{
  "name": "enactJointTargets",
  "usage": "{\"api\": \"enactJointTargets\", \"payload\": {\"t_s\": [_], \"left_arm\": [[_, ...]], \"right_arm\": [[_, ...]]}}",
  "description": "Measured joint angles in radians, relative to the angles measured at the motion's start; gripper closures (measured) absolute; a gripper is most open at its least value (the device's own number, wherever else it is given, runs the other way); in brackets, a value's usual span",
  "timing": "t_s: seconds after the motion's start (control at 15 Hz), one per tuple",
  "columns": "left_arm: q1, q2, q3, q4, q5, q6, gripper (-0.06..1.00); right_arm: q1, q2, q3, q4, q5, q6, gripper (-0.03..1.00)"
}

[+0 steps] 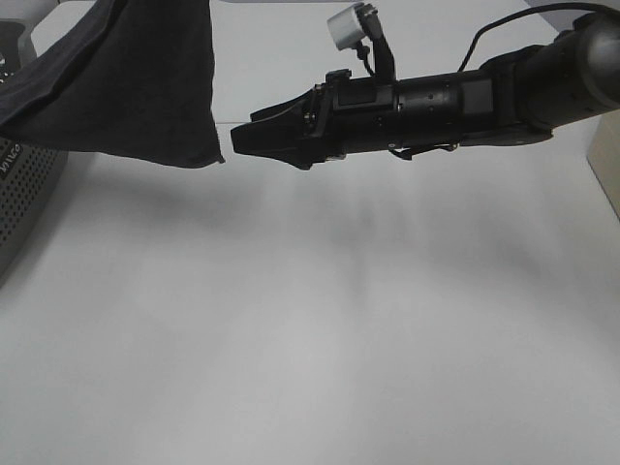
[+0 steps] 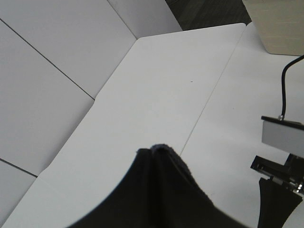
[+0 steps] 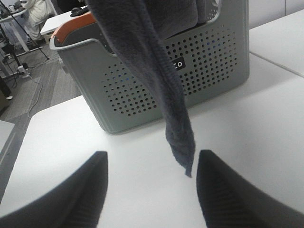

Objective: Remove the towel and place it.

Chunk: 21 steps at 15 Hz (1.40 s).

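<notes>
The dark charcoal towel (image 1: 136,77) hangs in the air at the upper left, its lower corner just left of my right gripper (image 1: 237,139). In the right wrist view the towel (image 3: 175,114) dangles in front of the grey perforated basket (image 3: 213,61), its tip between the open gripper's (image 3: 153,153) two fingers, touching neither. In the left wrist view a bunched fold of towel (image 2: 161,190) rises where my left gripper sits. That gripper's fingers are hidden under the cloth, shut on it.
The basket (image 1: 24,189) stands at the table's left edge with orange along its top rim. A beige box (image 1: 605,165) sits at the far right. White tabletop (image 1: 320,339) spreads below the arm.
</notes>
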Motion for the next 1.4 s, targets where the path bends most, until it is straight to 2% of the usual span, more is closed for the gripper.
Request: {"api": "enactJointTargets", "payload": {"t_s": [0.33,1.0,1.4], "left_arm": [[0.0,0.0,0.0,0.0,0.0,0.0,0.94],[0.0,0.0,0.0,0.0,0.0,0.0,0.94],[0.0,0.0,0.0,0.0,0.0,0.001,0.94]], "right_arm": [[0.046,0.104,-0.149,0.0,-0.018,0.095,0.42],[0.103,0.152,-0.177,0.0,-0.103,0.102,0.42],[0.114,0.184,-0.202,0.0,-0.118,0.097,0.44]]}}
